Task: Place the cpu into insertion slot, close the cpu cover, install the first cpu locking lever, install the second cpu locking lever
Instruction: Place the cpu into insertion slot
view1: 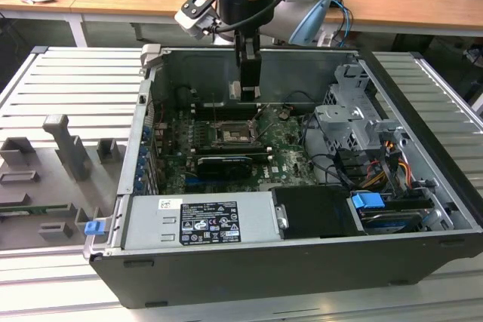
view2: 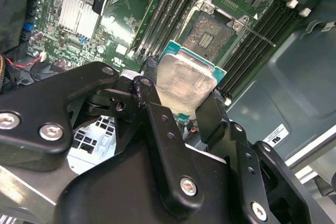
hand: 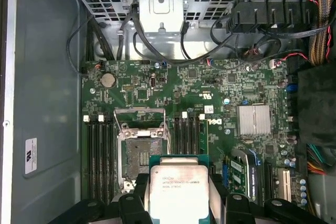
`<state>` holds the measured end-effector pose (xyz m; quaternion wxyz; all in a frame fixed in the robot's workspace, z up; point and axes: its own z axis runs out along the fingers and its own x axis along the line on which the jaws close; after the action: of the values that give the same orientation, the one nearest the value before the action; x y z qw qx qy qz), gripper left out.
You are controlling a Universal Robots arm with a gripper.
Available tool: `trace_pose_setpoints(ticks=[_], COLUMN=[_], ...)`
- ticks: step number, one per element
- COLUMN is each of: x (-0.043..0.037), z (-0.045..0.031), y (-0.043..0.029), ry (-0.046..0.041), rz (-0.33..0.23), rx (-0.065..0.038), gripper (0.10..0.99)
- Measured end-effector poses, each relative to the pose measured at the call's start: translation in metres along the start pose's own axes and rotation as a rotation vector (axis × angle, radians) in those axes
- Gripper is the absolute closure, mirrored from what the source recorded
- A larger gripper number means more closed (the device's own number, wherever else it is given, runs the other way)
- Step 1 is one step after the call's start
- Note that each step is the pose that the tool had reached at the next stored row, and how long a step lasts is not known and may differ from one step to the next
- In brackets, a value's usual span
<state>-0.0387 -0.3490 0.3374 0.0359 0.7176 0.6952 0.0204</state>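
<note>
Exterior view. Gripper (view1: pixel 247 94): hangs straight down inside the computer case (view1: pixel 423 186), near its far wall. Hovers over the motherboard (view1: pixel 283 157), just beyond the insertion slot (view1: pixel 232 136) and well clear of the board. Slot: sits mid-board, nearer the board's far edge, with nothing in it.

Second wrist view. Cpu (view2: pixel 185 84): pinched at two opposite edges between the black fingers (view2: pixel 157 124), closed only to the plate's width. Rides slightly tilted, silvery lid showing, green rim visible along one side. Slot (view2: pixel 210 32): lies open beyond it, contact field bare, flanked by memory slots (view2: pixel 173 9).

First wrist view. Cpu (hand: pixel 178 190): clamped at the gripper's tip, offset to one side of the slot (hand: pixel 140 153), partly overlapping it. Cpu cover (hand: pixel 139 110): appears swung up at the slot's edge nearest the coin cell (hand: pixel 107 80), leaving the opening free.

Handling note, by judgement. Step in hand: seating the cpu. Calls for centring over the slot first, squaring edges to the rim, levelling the plate, then lowering straight with no sideways slide. Risk: bent contacts from a tilted or dragged entry; a corner catching the raised cover.
</note>
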Motion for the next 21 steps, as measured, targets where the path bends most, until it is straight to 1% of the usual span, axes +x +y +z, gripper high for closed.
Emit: trace_pose_setpoints(ticks=[7, 10, 16, 21], x=[0.0000, 0.0002, 0.0002, 0.0006], z=[0.0026, 0.0085, 0.0114, 0.0197], y=[-0.0002, -0.0007, -0.0009, -0.0018], ry=[0.0000, 0.0000, 0.0001, 0.0007], rz=[0.000, 0.000, 0.000, -0.008], rx=[0.000, 0.000, 0.000, 0.000], gripper=[0.549, 0.549, 0.549, 0.549])
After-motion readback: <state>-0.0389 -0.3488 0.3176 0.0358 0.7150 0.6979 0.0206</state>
